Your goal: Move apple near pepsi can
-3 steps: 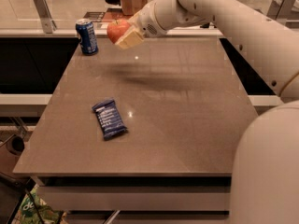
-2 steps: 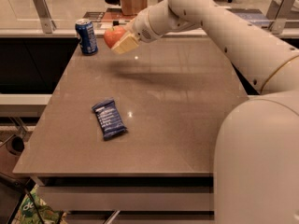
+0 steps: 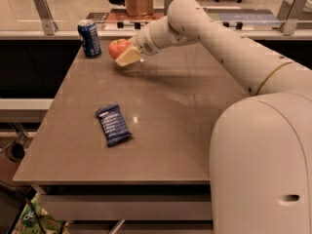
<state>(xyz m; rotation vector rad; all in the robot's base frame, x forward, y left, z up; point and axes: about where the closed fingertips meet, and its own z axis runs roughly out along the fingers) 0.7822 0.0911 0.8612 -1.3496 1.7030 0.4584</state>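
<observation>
The red-orange apple (image 3: 117, 48) is held in my gripper (image 3: 125, 54) at the far left of the table (image 3: 185, 116), low over its surface. The gripper's pale fingers (image 3: 128, 58) are closed around the apple's right and lower side. The blue pepsi can (image 3: 89, 38) stands upright at the table's far left corner, a short gap to the left of the apple. My white arm reaches in from the right across the back of the table.
A flat dark-blue snack bar wrapper (image 3: 113, 125) lies on the table's left middle. A brown paper bag (image 3: 139, 0) stands on the counter behind the table. A glass barrier with metal posts (image 3: 43, 9) runs along the back.
The gripper with the apple has moved left and slightly down, closer to the can. The can and the snack bar have not moved.
</observation>
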